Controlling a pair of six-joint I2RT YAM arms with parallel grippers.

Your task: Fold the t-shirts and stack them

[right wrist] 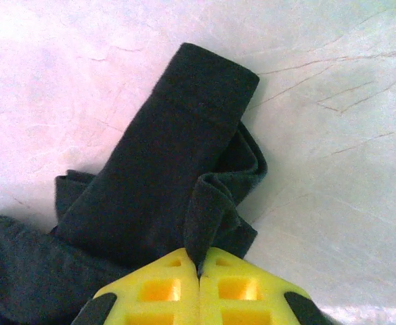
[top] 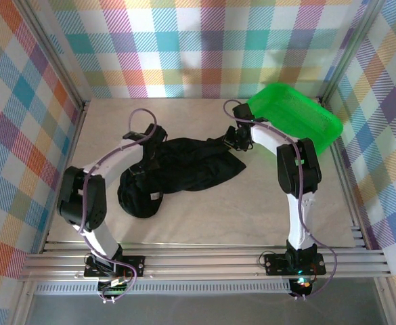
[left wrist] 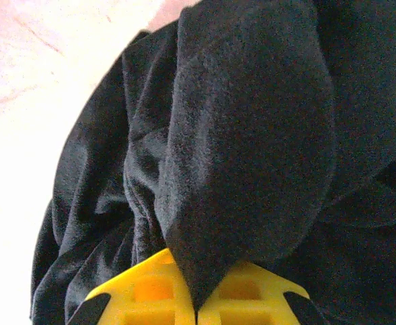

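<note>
Presently: both claws clenched on black cloth

Black t-shirts (top: 184,166) lie crumpled mid-desk (top: 252,217), bunched into a lump at the near-left end. Whether the heap is one garment or several cannot be told. Left claw (left wrist: 196,306) is clenched on a thick fold, its yellow fingers (left wrist: 150,294) meeting on the cloth. Right claw (right wrist: 199,267) pinches a narrow ridge beside a sleeve-like flap lying flat. Green basket (top: 296,118) stands at the far right, apart from the cloth.

You're working in a robotics lab test cell. Pastel checked wall panels (top: 204,47) on silver aluminium frame rails (top: 204,261) enclose your pale marbled tabletop (top: 204,217).
</note>
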